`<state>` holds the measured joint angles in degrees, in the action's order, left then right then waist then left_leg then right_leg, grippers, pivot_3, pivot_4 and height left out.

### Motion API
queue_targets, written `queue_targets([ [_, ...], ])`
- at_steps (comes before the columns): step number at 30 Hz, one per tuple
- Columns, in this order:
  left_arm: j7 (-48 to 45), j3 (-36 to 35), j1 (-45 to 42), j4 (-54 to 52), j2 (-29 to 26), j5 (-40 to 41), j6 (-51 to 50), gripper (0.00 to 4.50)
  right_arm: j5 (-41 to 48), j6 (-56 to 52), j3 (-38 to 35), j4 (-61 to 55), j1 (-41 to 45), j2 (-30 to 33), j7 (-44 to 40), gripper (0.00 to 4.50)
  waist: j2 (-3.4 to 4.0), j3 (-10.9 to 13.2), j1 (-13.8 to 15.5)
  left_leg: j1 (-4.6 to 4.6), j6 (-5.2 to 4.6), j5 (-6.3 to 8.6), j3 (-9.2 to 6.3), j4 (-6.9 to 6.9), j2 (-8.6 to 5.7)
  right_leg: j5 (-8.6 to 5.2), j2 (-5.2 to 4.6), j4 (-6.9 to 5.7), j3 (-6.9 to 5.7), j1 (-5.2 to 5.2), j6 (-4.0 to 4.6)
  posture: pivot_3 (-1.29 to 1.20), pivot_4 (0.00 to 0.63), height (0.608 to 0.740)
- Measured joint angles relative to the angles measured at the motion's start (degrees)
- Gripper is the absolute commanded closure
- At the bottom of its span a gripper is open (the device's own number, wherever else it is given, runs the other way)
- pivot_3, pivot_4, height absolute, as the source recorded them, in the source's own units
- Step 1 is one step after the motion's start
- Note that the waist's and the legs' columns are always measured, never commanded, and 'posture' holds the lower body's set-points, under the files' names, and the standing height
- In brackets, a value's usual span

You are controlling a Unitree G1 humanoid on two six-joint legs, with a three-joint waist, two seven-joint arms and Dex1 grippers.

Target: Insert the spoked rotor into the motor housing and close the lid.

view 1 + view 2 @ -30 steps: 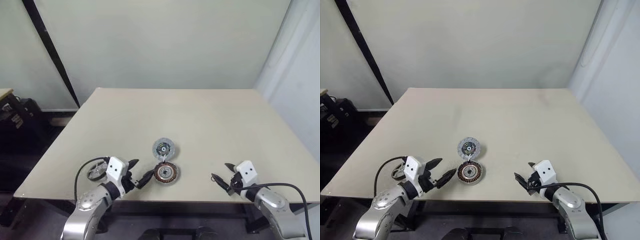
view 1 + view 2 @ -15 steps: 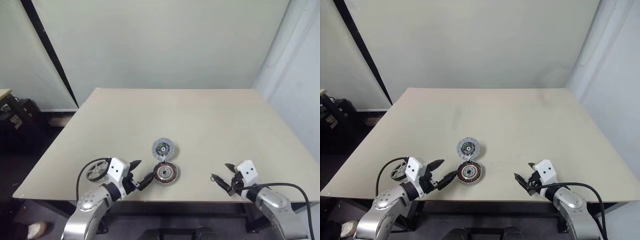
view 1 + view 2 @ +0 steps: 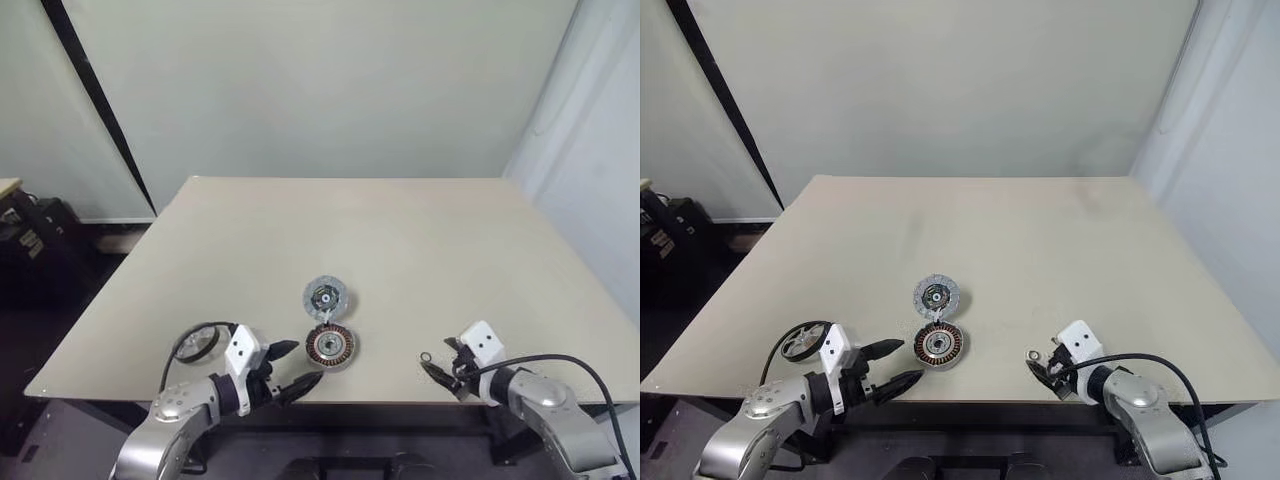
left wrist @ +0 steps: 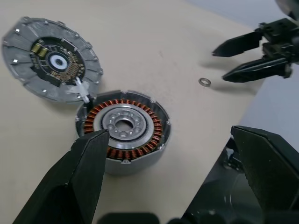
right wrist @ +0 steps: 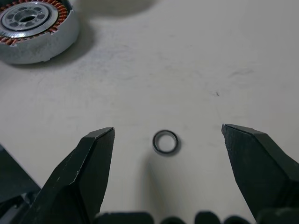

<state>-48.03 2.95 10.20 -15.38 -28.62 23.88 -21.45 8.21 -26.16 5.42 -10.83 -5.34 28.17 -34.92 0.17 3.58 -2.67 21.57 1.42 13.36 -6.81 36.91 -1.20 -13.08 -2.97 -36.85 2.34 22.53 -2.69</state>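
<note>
left claw [image 3: 292, 367] agape, empty | right claw [image 5: 168, 154] agape over small ring [image 5: 166, 142]

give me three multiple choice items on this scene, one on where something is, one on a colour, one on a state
1. Where does the spoked rotor lie?
A. inside the motor housing
B. on the table, beyond the left gripper on the robot's left
C. between the right gripper's fingers

2. What colour are the windings in the motor housing?
A. copper-orange
B. blue
C. white

3. How is the lid now?
A. shut over the housing
B. swung open, flat on the table
C. held in the air by a gripper

Answers:
1. B, the eye views show it near the table's edge, outside the left gripper.
2. A, the left wrist view shows an orange ring round the silvery centre.
3. B, its inner face shows beside the open housing.
</note>
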Motion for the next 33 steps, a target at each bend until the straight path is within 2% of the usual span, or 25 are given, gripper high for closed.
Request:
queue_targets([
  [13,-0.5,1.6,-0.2,0.0,-0.1,-1.0,0.0,0.04,-2.3,-2.3,3.2,6.2,3.7,-1.0,2.3,0.50,0.00,0.0,0.0,0.02,-0.13,-0.07,-0.01,-0.04,-0.01,0.00,0.01,0.00,-0.01,0.01,0.00,0.00,0.000,0.740],
  [16,-0.5,2.4,-0.2,0.0,-0.2,-1.4,0.0,0.00,-2.3,-2.8,3.2,6.3,3.7,-1.1,2.3,1.11,0.00,0.0,0.0,0.00,-0.13,-0.07,-0.01,-0.03,0.00,0.00,0.02,-0.01,-0.02,0.00,0.00,0.00,0.000,0.740],
  [23,-0.5,2.7,-0.6,0.0,-0.2,-1.7,0.0,0.00,-2.2,-3.3,3.3,6.3,3.7,-1.9,2.2,3.57,0.00,0.0,0.0,0.00,-0.02,-0.01,-0.01,-0.02,-0.01,0.00,0.01,0.00,-0.01,0.00,0.00,0.00,0.000,0.740],
  [24,-0.5,2.7,-0.6,0.0,-0.2,-1.8,0.0,0.00,-2.2,-3.3,3.3,6.3,3.7,-1.9,2.2,3.71,0.00,0.0,0.0,0.00,-0.01,-0.01,-0.01,-0.02,-0.01,0.00,0.01,0.00,-0.01,0.00,0.00,0.00,0.000,0.740],
  [33,-0.5,2.7,-0.8,0.1,0.0,-2.5,0.2,0.00,-1.8,-3.3,2.7,6.3,5.1,-3.1,2.9,3.71,0.01,0.0,-0.2,0.01,-0.03,-0.02,0.01,-0.02,0.01,0.00,0.02,-0.01,-0.01,0.03,0.00,0.00,0.000,0.740],
])
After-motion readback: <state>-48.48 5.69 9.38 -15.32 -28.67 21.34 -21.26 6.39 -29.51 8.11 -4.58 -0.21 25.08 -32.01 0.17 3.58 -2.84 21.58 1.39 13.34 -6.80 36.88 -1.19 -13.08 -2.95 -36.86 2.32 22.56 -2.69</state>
